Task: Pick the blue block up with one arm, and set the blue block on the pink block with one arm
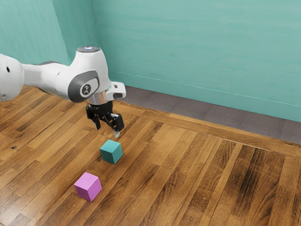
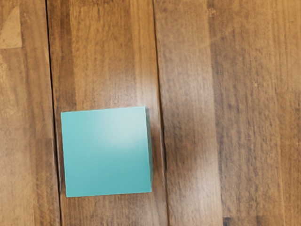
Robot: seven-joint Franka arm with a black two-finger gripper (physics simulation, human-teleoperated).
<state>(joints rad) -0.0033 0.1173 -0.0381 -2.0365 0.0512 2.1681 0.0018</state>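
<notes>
- The blue block (image 1: pixel 111 151) (image 2: pixel 108 150) sat on the wooden tabletop (image 1: pixel 197 169), near the pink block (image 1: pixel 88 186) but not touching it.
- The claw (image 1: pixel 107 129) hung just above the blue block, fingers spread, gripping nothing.

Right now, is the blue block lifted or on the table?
On the table: the blue block sits flat on it; the open gripper hovers above, not touching.

Two smooth teal-green walls (image 1: pixel 197 42) meet in a corner. Below them runs a dull grey floor strip (image 1: pixel 211 110), then a glossy brown wooden plank surface (image 1: pixel 211 179), evenly lit.
</notes>
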